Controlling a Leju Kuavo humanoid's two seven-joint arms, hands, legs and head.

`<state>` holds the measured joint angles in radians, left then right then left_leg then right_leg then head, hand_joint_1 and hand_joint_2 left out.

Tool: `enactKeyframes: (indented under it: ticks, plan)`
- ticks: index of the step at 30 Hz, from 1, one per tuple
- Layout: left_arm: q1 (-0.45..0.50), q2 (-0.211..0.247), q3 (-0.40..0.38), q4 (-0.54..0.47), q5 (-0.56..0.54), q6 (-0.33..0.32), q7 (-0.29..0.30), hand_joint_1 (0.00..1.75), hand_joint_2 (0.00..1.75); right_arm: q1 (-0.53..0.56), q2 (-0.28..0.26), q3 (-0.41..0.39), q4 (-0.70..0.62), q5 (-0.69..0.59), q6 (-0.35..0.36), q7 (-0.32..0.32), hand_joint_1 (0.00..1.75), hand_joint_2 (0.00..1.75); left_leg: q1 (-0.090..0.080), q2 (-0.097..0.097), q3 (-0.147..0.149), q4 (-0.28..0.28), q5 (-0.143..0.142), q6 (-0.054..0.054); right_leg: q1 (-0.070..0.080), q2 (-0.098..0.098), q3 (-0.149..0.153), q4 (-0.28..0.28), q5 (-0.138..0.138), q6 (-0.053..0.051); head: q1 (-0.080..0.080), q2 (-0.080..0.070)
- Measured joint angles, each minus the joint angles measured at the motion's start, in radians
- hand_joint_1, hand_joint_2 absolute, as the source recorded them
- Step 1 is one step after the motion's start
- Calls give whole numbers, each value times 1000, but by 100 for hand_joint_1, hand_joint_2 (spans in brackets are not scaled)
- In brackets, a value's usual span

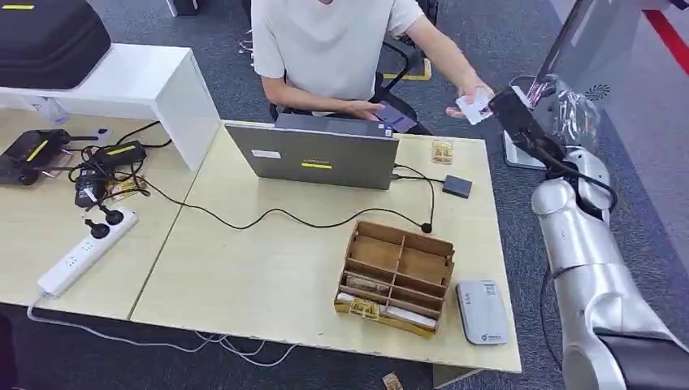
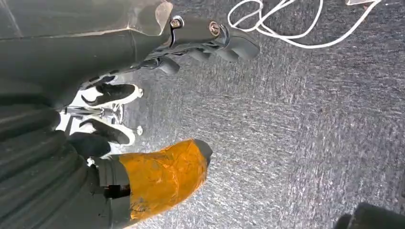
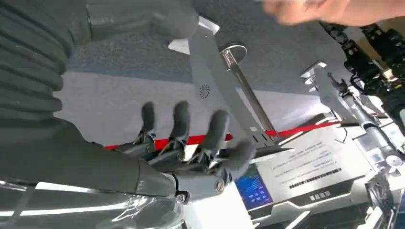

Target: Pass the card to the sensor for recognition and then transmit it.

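Observation:
A person across the table holds a small white card (image 1: 474, 106) in an outstretched hand (image 1: 465, 99). My right hand (image 1: 518, 115) is raised past the table's far right corner, its dark fingertips close beside the card; whether they touch it I cannot tell. In the right wrist view that hand (image 3: 191, 148) has its fingers (image 3: 217, 126) spread with nothing between them, and the person's hand (image 3: 329, 9) is a blur beyond. The grey card sensor (image 1: 481, 311) lies flat at the table's front right. My left hand (image 2: 191, 43) hangs over the carpet, holding nothing, its thumb (image 2: 162, 176) wrapped in orange tape.
A wooden divider box (image 1: 396, 276) with cards stands left of the sensor. Behind it are a grey laptop (image 1: 321, 153), a small black box (image 1: 457, 186) and a black cable. A power strip (image 1: 85, 248) and chargers lie at the left. A display stand (image 1: 585, 57) rises at the right.

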<state>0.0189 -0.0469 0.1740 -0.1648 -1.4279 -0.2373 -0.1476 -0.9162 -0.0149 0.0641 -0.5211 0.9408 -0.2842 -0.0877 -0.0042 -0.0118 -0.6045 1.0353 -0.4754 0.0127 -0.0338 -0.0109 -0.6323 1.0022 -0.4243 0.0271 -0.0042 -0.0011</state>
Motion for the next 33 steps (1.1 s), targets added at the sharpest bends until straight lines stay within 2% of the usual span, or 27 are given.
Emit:
enactKeyframes:
  ticks: [4,9,13,16,23,28,33]
  plan:
    - [0,-1,0,0,6,10,5,0,175,31,0,-11,-16,-18,-6,-60,0,175,0,1,1,0,0,0,0,1,0,0,1,0,0,0]
    - [1,-3,0,0,23,16,18,0,175,122,0,-14,-111,-31,-6,-131,0,175,0,0,1,0,0,0,1,1,0,0,1,0,0,0]
    - [6,-12,0,0,51,24,29,0,175,281,0,-1,-320,-71,27,-189,0,175,1,0,0,0,0,0,1,0,0,0,0,0,0,0]
    - [13,-23,4,0,71,33,43,0,175,458,-5,38,-556,-116,53,-220,0,175,1,0,0,0,-2,-1,1,1,0,0,-1,0,0,0]
    - [22,-44,40,0,100,50,63,0,175,801,-51,105,-982,-192,60,-288,0,175,1,1,0,0,-5,0,1,1,0,0,-4,1,-1,0]
    - [23,-52,57,0,108,60,71,0,175,930,-72,128,-1129,-208,71,-319,0,175,1,1,1,0,-6,0,1,2,0,-1,-4,1,0,0]
    - [23,-56,71,0,109,62,71,0,175,1007,-80,156,-1179,-204,84,-330,0,175,2,1,1,0,-5,0,1,3,1,-1,-4,1,0,0]
